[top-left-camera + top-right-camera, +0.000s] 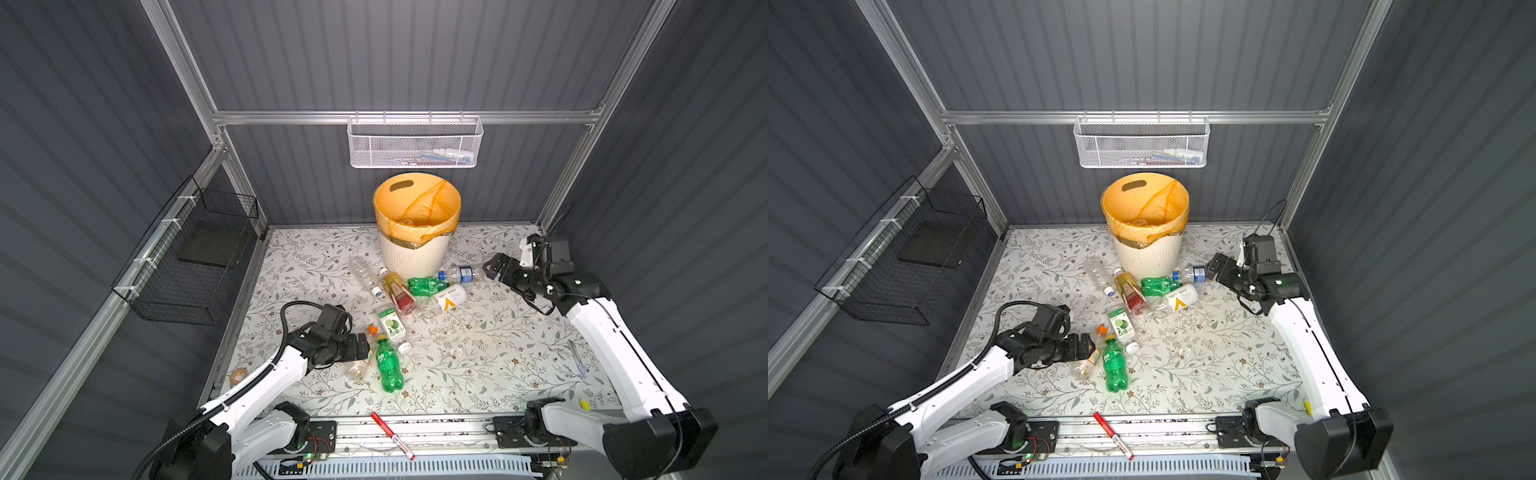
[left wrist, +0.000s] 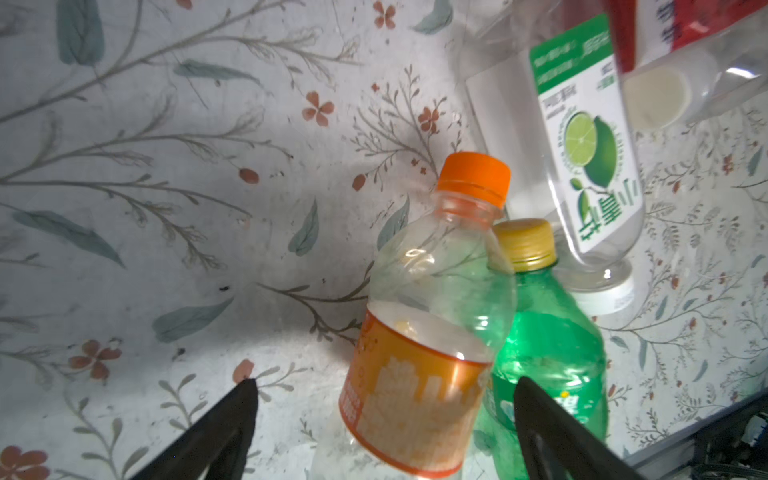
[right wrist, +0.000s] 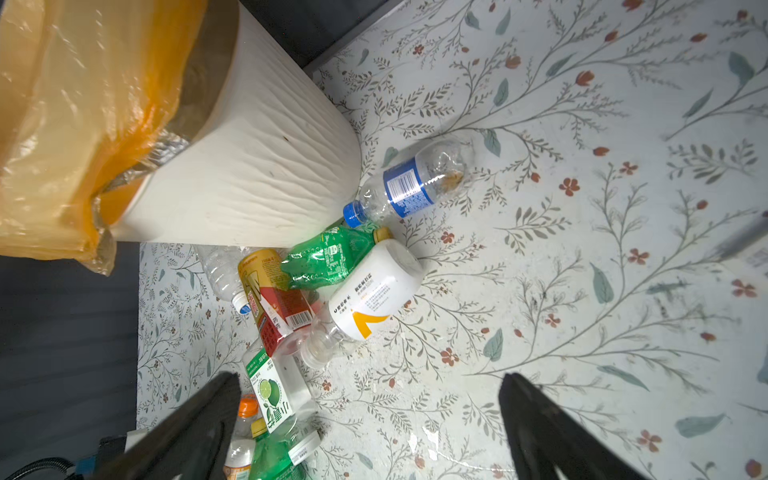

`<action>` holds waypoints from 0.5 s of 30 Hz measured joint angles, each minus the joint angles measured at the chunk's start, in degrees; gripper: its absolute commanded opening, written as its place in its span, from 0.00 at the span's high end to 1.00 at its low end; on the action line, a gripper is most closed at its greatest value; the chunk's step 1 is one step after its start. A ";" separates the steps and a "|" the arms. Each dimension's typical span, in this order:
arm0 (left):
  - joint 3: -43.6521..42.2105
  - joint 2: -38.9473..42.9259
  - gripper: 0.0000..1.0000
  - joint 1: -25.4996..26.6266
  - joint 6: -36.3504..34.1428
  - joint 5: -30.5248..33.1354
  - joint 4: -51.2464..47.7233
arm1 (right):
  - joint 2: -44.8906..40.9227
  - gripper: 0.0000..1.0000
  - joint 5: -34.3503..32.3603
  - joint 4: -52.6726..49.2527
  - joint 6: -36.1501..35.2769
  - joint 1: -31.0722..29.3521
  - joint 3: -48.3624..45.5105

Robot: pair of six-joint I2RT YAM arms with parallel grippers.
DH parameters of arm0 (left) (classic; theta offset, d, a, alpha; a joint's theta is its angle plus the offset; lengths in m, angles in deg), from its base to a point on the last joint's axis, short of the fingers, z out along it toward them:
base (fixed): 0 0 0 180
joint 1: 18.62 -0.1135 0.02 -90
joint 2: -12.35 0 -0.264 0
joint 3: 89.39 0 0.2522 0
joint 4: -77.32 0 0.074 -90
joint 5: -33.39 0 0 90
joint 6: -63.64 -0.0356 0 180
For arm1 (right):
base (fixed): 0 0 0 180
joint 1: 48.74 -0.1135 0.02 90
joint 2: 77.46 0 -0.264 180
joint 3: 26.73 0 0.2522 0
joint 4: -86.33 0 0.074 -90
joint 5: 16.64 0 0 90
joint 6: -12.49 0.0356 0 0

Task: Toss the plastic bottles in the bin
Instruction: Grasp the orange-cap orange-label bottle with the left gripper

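Observation:
The bin [image 1: 415, 253] [image 1: 1148, 257] [image 3: 249, 166] stands at the back middle, cream-white with an orange liner. Several plastic bottles lie in front of it. My left gripper [image 1: 368, 347] [image 1: 1090, 345] [image 2: 384, 386] is open, its jaws either side of an orange-labelled bottle [image 1: 359, 368] [image 2: 424, 353] with gaps on both sides. A green bottle [image 1: 388, 365] [image 2: 552, 345] and a lime-labelled bottle [image 1: 390, 324] [image 2: 590, 166] lie beside it. My right gripper [image 1: 488, 268] [image 1: 1212, 266] [image 3: 370, 378] is open and empty beside a blue-labelled bottle [image 1: 461, 273] [image 3: 409, 183].
A red marker pen [image 1: 392, 434] lies on the front rail. A white mesh basket [image 1: 415, 143] hangs on the back wall and a black wire basket [image 1: 187, 257] on the left wall. A tape roll [image 1: 239, 376] sits at the table's left edge.

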 measured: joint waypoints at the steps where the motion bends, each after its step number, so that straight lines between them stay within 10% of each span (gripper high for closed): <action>1: -0.15 -0.63 0.06 0.42 0.22 0.20 0.13 | -0.55 0.01 0.39 0.55 0.24 0.28 -1.22; 15: -2.14 -6.71 0.31 2.12 4.37 3.61 5.73 | 0.85 0.01 5.60 6.58 1.73 2.34 -9.60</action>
